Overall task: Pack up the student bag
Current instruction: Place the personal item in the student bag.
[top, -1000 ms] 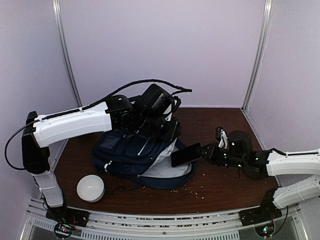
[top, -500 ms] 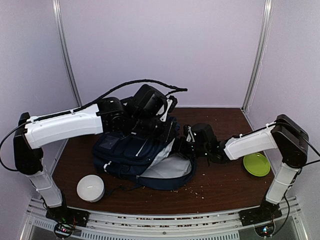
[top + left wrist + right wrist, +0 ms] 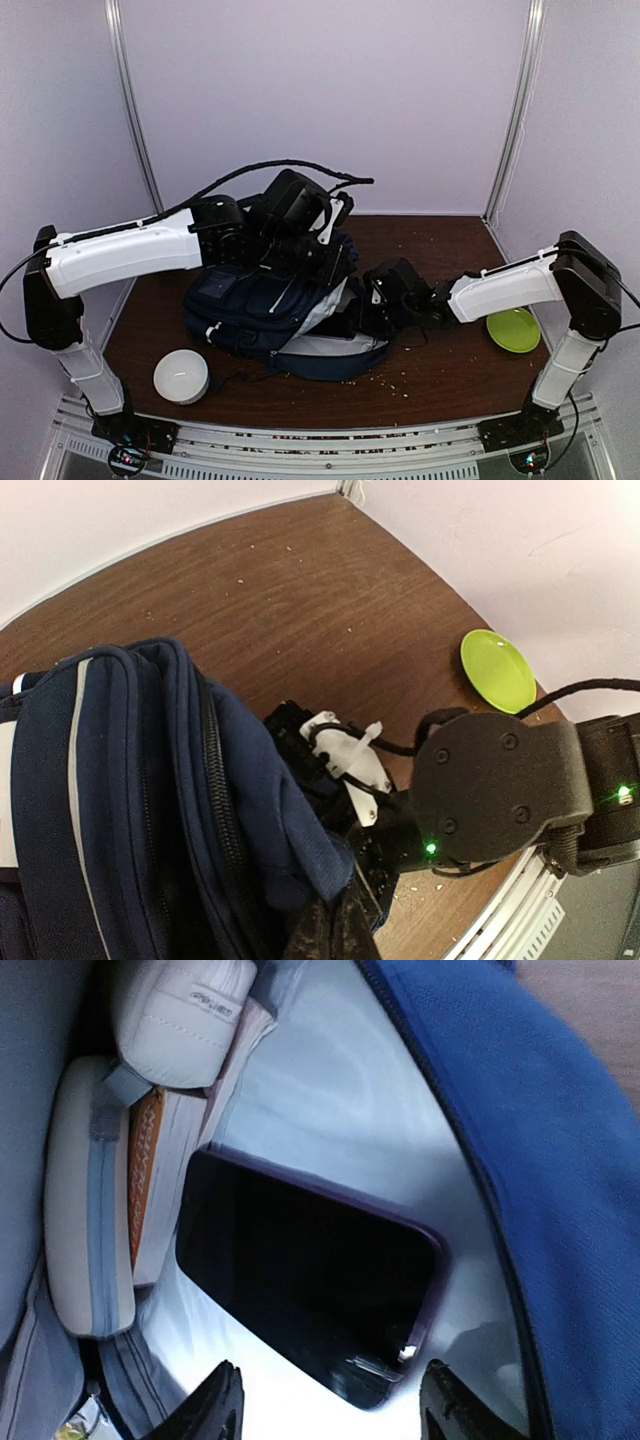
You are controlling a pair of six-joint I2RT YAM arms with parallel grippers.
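Note:
The student bag [image 3: 255,300] lies in the middle of the table, dark navy with white stripes, its mouth facing right. My left gripper [image 3: 318,258] is shut on the bag's upper fabric edge [image 3: 290,850] and holds the mouth up. My right gripper [image 3: 335,1410] is inside the mouth, open, its two fingertips [image 3: 225,1400] spread apart. Just beyond them a black phone in a purple case [image 3: 300,1270] lies loose on the light grey lining [image 3: 340,1110], touching neither finger. From above, the right gripper [image 3: 368,308] sits at the bag's opening.
Inside the bag, white pouches [image 3: 90,1200] and an orange-covered book [image 3: 150,1170] stack beside the phone. A lime-green plate [image 3: 513,328] lies at the right near the right arm. A white bowl [image 3: 181,375] stands front left. Crumbs speckle the brown table [image 3: 430,370].
My right gripper carried the phone from the table's right into the bag's mouth, then opened and let it go onto the lining. The left gripper kept its hold on the bag.

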